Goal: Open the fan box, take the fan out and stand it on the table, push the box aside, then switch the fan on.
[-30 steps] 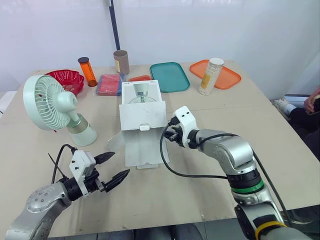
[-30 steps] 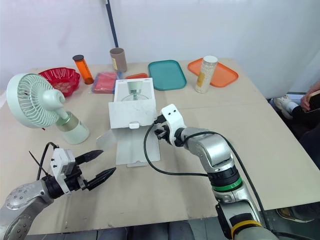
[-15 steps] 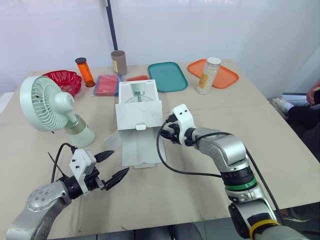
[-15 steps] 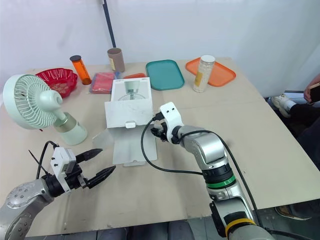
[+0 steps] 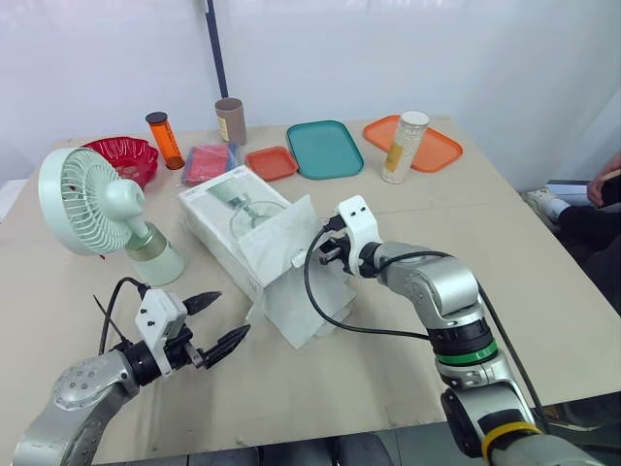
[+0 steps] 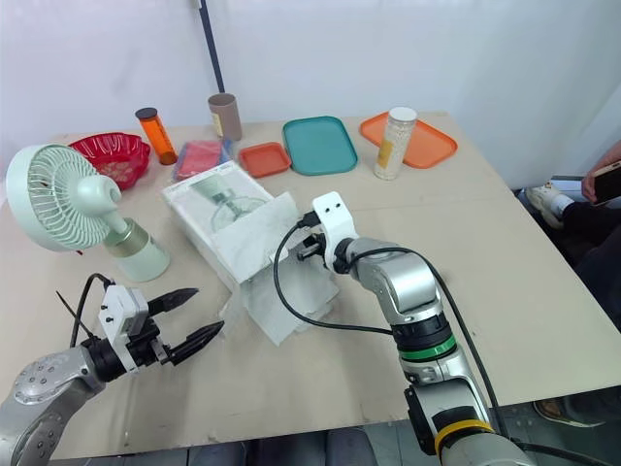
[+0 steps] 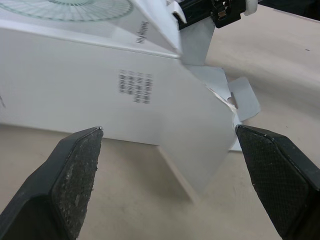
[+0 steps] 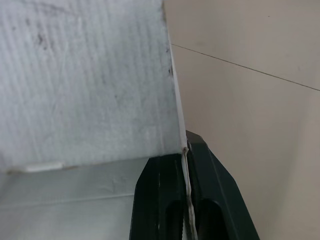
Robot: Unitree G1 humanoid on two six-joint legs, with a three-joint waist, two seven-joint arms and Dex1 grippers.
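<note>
White cardboard fan box (image 5: pixel 233 218) lies skewed on the table (image 5: pixel 543 252) in head views, fan (image 5: pixel 97 204) upright at its left, right gripper (image 5: pixel 328 254) at its flap (image 5: pixel 281 228); left wrist: left gripper (image 7: pixel 167 131) spread, empty; right wrist: fingers (image 8: pixel 162 200) clamp the flap edge, so best, I judge, to slide it low, away from fan.

Plain white wall (image 5: pixel 437 49) with a dark vertical pole (image 5: pixel 214 44) behind a beige table (image 5: pixel 543 233)
</note>
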